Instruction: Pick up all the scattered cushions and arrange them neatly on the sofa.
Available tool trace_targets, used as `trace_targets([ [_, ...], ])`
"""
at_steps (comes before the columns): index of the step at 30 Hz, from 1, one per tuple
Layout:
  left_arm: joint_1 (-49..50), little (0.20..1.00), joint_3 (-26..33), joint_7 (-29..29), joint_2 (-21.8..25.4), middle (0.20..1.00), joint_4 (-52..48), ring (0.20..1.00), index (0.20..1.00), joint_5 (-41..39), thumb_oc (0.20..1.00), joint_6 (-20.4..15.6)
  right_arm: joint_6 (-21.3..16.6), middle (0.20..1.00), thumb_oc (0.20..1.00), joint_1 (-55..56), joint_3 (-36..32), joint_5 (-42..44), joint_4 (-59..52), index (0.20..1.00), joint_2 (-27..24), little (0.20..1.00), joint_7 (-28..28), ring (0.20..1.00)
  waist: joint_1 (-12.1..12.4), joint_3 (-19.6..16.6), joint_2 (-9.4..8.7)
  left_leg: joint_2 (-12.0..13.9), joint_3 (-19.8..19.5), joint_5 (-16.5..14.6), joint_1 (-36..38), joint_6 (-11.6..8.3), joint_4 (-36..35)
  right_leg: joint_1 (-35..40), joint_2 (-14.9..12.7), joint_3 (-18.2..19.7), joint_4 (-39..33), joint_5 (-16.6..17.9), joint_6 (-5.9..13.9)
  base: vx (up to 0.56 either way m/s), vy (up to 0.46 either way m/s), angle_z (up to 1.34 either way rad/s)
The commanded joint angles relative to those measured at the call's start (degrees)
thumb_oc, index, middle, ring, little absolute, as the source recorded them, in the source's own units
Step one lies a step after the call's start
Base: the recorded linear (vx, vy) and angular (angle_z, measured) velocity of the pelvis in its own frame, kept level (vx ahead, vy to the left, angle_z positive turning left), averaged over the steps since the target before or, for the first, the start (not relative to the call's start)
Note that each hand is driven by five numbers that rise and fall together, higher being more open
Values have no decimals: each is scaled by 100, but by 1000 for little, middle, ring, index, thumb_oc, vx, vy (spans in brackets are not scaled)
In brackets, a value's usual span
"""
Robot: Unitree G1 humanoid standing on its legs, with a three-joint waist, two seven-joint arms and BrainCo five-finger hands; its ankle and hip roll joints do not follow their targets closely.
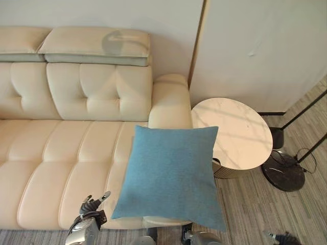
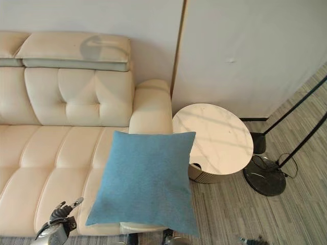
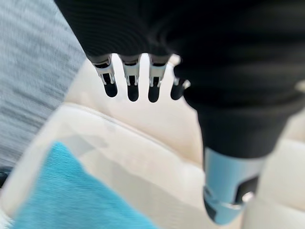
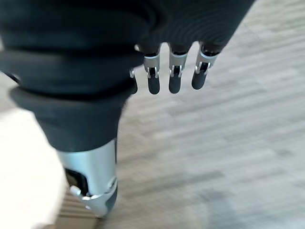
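Blue cushion lying over cream sofa's armrest, one corner overhanging front edge at approx 5 o'clock. Left robot hand at 9 o'clock of cushion, above seat, fingers loose, holding nothing. Right robot hand over floor, fingers straight, prob. empty. Round side table beside armrest at 2 o'clock.

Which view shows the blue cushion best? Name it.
The left eye view: the whole blue cushion lies across the sofa's right end, overhanging its front. The right eye view matches; the left wrist view catches one corner.
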Motion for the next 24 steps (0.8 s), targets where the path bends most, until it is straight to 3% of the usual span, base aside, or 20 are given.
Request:
trace_targets([
  [1, -462, 1000, -116, -172, 399, 1000, 260, 1000, 1000, -145, 1000, -177, -170, 1000, 1000, -465, -36, -219, -372, 1000, -523, 1000, 76, 1000, -52, -225, 69, 31, 83, -231, -30, -237, -2, 514, -130, -87, 12, -902, 294, 28, 1, -12],
  [9, -1015, 1000, -509, -222, 299, 1000, 780, 1000, 1000, -570, 1000, -137, -215, 1000, 1000, -1562, 775, 54, -795, 1000, -190, 1000, 111, 1000, -62, -304, 206, 29, 145, -314, 150, -248, -2, 692, -140, -80, 12, -967, 278, 27, 10, -1],
  [17, -1499, 1000, -1192, -140, -287, 1000, 1186, 1000, 1000, -518, 1000, 13, -205, 1000, 1000, -2172, 1877, 228, -1205, 1000, 1054, 1000, -7, 1000, -43, -154, 218, 26, 133, -307, 79, -208, -2, 648, -175, -134, 12, -944, 242, 8, 31, 2],
  [24, -2066, 1000, -1911, -60, -671, 1000, 1358, 1000, 1000, -230, 1000, 21, -218, 1000, 1000, -2433, 2703, 254, -1288, 1000, 1654, 1000, 22, 1000, -39, 141, 146, 21, 84, -233, -191, -181, -2, 410, -194, -163, 12, -839, 230, -48, 32, 1],
])
